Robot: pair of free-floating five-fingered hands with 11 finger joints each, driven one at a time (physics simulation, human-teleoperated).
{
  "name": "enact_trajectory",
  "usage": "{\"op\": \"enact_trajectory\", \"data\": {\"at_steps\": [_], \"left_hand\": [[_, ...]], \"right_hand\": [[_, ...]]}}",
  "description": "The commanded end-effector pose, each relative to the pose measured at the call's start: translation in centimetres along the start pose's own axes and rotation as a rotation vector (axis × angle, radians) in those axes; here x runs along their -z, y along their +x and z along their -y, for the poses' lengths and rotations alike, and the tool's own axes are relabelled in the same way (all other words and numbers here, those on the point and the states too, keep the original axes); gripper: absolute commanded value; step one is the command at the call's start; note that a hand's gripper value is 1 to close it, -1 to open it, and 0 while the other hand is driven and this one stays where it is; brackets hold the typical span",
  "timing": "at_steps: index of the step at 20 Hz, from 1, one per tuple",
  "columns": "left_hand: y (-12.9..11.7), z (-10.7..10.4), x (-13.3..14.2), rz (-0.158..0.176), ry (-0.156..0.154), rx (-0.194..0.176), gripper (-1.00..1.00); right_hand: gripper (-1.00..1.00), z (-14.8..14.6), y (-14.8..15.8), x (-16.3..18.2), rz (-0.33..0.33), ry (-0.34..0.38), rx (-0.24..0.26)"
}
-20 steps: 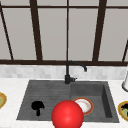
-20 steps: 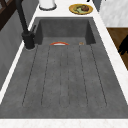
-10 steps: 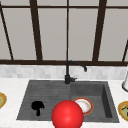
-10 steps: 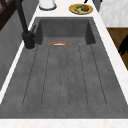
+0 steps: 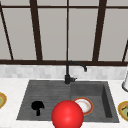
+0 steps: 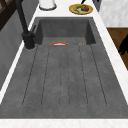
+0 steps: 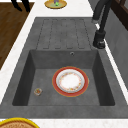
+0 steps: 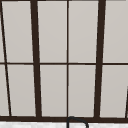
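Left hand [image 5: 37, 107] hangs in the air, in the front view over the left part of the sink [image 5: 108, 100], on the drainboard side. It touches nothing. I cannot tell whether it is spread or closed; it reads as a dark blob.

Nearest thing in that view is the red ball [image 5: 67, 115], low centre, just right of the left hand and apart from it. It overlaps the sink's front edge and part of the plate [image 5: 86, 105]. I judge it smooth, rigid and round, with no edge to hook. It would likely roll or slip from a pinch, so I'd take it with a wide wrap from above or the side. Weight: cannot tell.

The plate, red-rimmed with a white middle, lies flat on the basin floor in the right side view [image 7: 70, 81], clear of the walls. I judge it stiff, breakable and slick. The rim is the place to hold it, and lying flat it gives little to get under.

The black faucet [image 5: 68, 75] stands behind the sink.

Against the earlier frames I see no change: left hand, red ball and plate sit in the same spots.
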Motion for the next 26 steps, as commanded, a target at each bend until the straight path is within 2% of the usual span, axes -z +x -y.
{"op": "enact_trajectory", "data": {"at_steps": [1,8,13,18,21,23,26], "left_hand": [[0.0,0.0,0.0,0.000,0.000,0.000,0.00],[0.0,0.0,0.0,0.000,0.000,0.000,0.00],[0.0,0.0,0.0,0.000,0.000,0.000,0.00],[0.0,0.0,0.0,0.000,0.000,0.000,0.00],[0.0,0.0,0.0,0.000,0.000,0.000,0.00],[0.0,0.0,0.0,0.000,0.000,0.000,0.00],[0.0,0.0,0.0,0.000,0.000,0.000,0.00]], "right_hand": [[-1.00,0.0,0.0,1.1,0.000,0.000,0.000],[-1.00,-0.8,-1.5,3.2,0.017,-0.003,-0.001],[-1.00,-0.4,-1.8,5.0,0.005,0.046,0.004],[-1.00,-1.7,-1.2,3.5,0.014,0.011,-0.059],[-1.00,-2.1,-0.9,3.1,0.016,0.066,-0.036],[-1.00,-3.1,-0.8,2.5,0.005,0.064,-0.020],[-1.00,-2.4,-0.2,3.0,0.007,0.048,-0.047]]}}
